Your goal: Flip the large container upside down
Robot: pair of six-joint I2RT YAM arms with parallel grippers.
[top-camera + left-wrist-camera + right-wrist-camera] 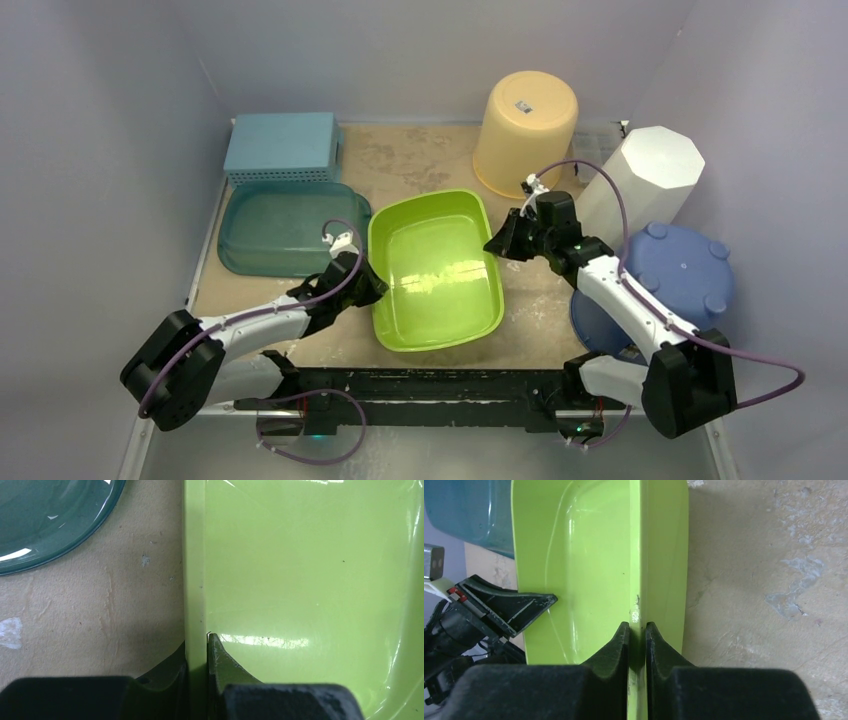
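Note:
The large container is a lime green rectangular tub (435, 268), open side up in the middle of the table. My left gripper (368, 285) is shut on the tub's left rim (196, 580), one finger inside and one outside. My right gripper (497, 245) is shut on the tub's right rim (637, 580) in the same way. The tub's inside (310, 580) is bare. In the right wrist view the left gripper's fingers (514, 607) show across the tub.
A dark teal tub (283, 228) lies left of the green one, with a light blue basket (281, 146) upside down behind it. A yellow bucket (525, 130) stands upside down at the back. A white octagonal bin (645, 180) and a blue tub (672, 285) stand at the right.

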